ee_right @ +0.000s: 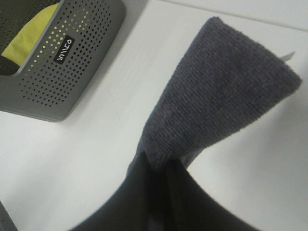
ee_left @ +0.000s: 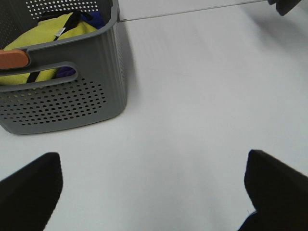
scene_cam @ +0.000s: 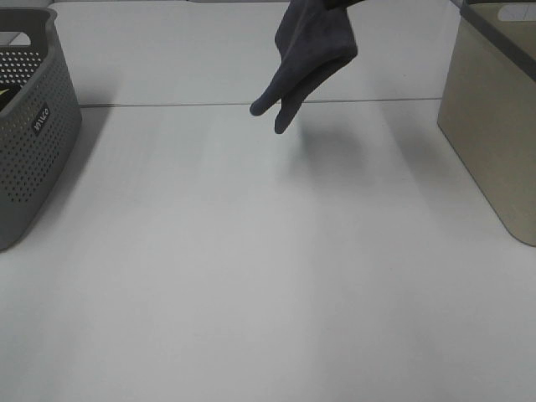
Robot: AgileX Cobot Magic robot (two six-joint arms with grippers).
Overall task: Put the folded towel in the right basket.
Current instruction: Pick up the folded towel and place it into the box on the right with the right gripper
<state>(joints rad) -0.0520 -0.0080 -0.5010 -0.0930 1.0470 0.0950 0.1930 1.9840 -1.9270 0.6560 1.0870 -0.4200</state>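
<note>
A dark grey folded towel [scene_cam: 310,59] hangs in the air over the far middle of the table, its top cut off by the frame edge. In the right wrist view the towel [ee_right: 221,91] is pinched between the black fingers of my right gripper [ee_right: 156,185], which is shut on it. The right basket [scene_cam: 494,117] is beige with a dark rim and stands at the right edge, to the right of the towel. My left gripper [ee_left: 154,190] is open and empty, high over bare table near the left basket. A corner of the towel shows in the left wrist view [ee_left: 286,6].
A grey perforated basket [scene_cam: 33,126] stands at the left edge; the left wrist view shows it [ee_left: 72,96] holding yellow, blue and orange items. A seam line [scene_cam: 167,105] runs across the white table at the back.
</note>
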